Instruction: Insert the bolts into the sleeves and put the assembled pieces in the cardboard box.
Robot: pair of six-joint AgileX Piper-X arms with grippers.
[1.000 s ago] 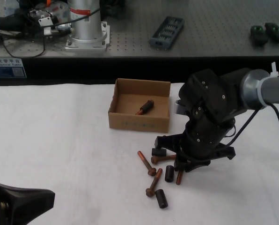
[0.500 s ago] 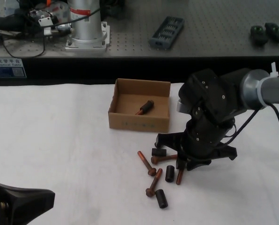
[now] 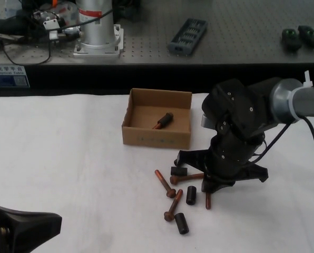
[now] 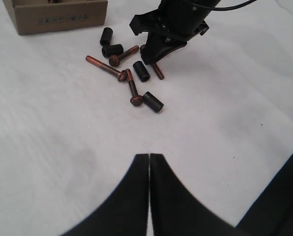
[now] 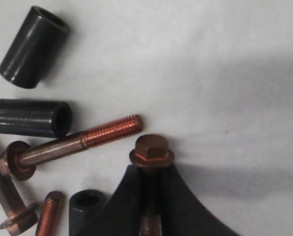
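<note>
My right gripper (image 5: 151, 173) is closed on the shank of a copper-coloured bolt (image 5: 151, 151). Its hex head pokes out just past the fingertips and the rest runs back between them and out the far side. I cannot tell whether the bolt has cleared the white surface (image 3: 67, 158). My left gripper (image 4: 149, 158) is pressed shut with nothing in it, hanging over bare cloth well apart from the pile.

Just beside my held bolt lie three loose bolts (image 5: 73, 145) and four black sleeves. One is the nearest sleeve (image 5: 87, 204), close by my fingers. Among the others are a lying sleeve (image 5: 31, 118) and a farther sleeve (image 5: 33, 46). The cardboard box (image 3: 156, 139) sits just beyond the pile with one assembled piece (image 3: 163, 120) already inside.

To do this step well, I should lift straight up so the head does not snag a loose bolt's threads. My left gripper should then open and take one sleeve round its middle, bore facing me. As I judge it, the threaded end sticks out free on the far side of my fingers from the head, so I should not need to regrip to free it. Then I line the axes up and push slowly, because a tilted entry would jam.
</note>
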